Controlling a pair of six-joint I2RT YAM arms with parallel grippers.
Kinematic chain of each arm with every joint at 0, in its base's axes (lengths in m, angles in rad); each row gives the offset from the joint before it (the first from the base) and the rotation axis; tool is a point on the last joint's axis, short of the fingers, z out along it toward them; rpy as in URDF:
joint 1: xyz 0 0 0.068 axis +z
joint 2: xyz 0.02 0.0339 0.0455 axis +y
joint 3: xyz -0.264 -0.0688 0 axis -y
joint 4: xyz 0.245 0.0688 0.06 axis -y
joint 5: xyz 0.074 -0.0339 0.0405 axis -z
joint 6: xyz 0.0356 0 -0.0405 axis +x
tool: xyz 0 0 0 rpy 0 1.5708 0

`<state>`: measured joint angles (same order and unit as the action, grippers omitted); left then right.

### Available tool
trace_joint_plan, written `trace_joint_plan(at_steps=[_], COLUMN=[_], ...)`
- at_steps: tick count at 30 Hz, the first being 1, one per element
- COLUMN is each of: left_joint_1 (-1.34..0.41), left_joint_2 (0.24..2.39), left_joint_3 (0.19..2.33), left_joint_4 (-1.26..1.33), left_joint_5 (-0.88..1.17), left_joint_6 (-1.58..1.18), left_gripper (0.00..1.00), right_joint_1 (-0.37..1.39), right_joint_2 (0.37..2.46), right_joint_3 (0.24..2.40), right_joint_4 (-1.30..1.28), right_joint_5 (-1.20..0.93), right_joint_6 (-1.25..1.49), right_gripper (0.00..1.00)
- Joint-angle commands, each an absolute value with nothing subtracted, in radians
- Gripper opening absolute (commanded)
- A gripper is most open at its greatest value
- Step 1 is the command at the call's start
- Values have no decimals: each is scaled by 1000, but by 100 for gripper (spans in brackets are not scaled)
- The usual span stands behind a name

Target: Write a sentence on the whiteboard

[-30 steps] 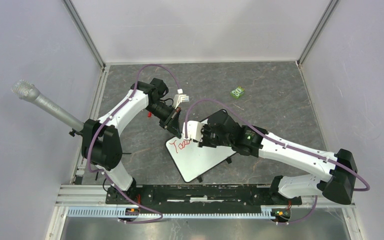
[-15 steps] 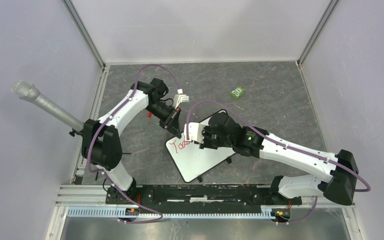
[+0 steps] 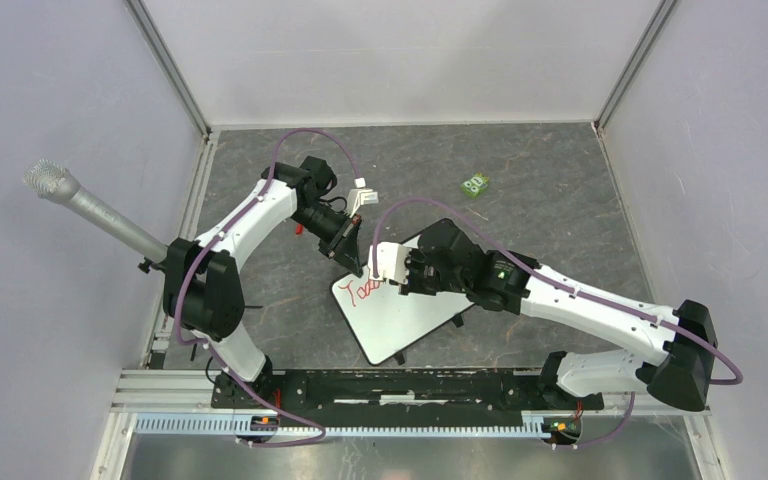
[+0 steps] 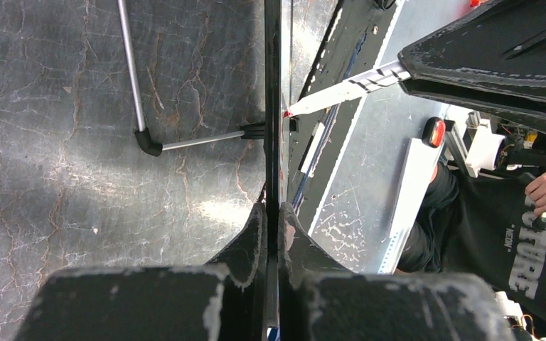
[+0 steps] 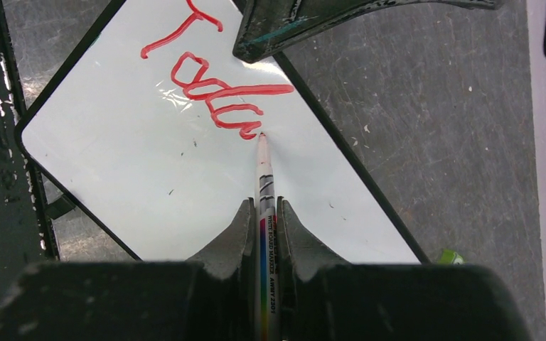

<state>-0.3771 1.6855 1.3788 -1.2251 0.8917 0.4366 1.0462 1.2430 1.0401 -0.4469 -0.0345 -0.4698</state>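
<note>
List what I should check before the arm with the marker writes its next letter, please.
1. Left pincer shut on the whiteboard edge: ok.
2. Right pincer shut on the marker: ok.
3. Marker tip at the end of the red writing: ok.
4. Bare board beside the tip for more letters: ok.
5. Sentence complete: not ok, only a few letters.
6. Tip pressure on the board: cannot tell.

Dark grey, stone-patterned desk [image 3: 560, 180], surface scuffed. Whiteboard [image 3: 400, 320] stands on it about mid-desk, turned at an angle, propped on small black feet [image 3: 400, 357] that touch the desk. Small green packet [image 3: 476, 184] lies flat, well apart from the whiteboard, past its far-right corner. Black rail [image 3: 390, 385] runs along the desk edge near the whiteboard's near corner.
</note>
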Motion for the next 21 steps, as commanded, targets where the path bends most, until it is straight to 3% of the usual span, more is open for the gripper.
trace_joint_plan(at_steps=[1, 21], left_joint_1=[-384, -384], left_joint_2=[1660, 1663], left_joint_3=[1375, 1376], left_joint_4=[-1245, -1244], left_joint_5=[902, 900], left_joint_6=[474, 470], left_gripper=[2, 2], right_joint_1=[1042, 1016], right_joint_2=[1242, 1259], right_joint_3=[1096, 1081], right_joint_4=[-431, -413], right_joint_5=[-6, 41], right_joint_6=[-477, -482], right_gripper=[0, 0])
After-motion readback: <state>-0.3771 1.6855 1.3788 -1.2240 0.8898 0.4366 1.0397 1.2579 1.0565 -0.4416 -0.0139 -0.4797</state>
